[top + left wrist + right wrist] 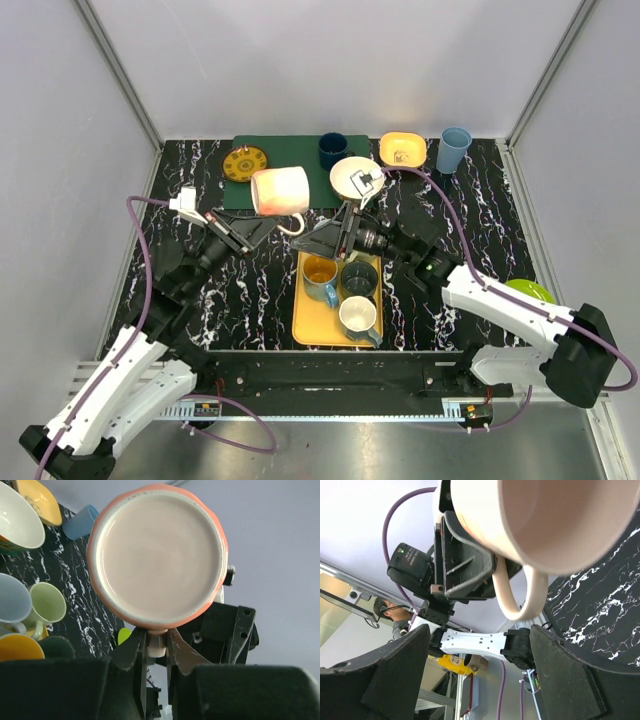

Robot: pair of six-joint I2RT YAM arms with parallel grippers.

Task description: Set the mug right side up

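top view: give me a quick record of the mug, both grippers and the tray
mug: salmon, up in the air, tipped on its side
left gripper: shut on the mug, pinching it at its handle
right gripper: open, close to the mug's handle, holding nothing
yellow tray: on the table between the arms, five mugs standing upright in it
task status: mug not yet set down right side up

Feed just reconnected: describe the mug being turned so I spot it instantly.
Find the yellow tray mid-table. Just beyond it a peach mug hangs sideways, handle clamped in the left gripper. Unlike the five tray mugs, it is held off the table.
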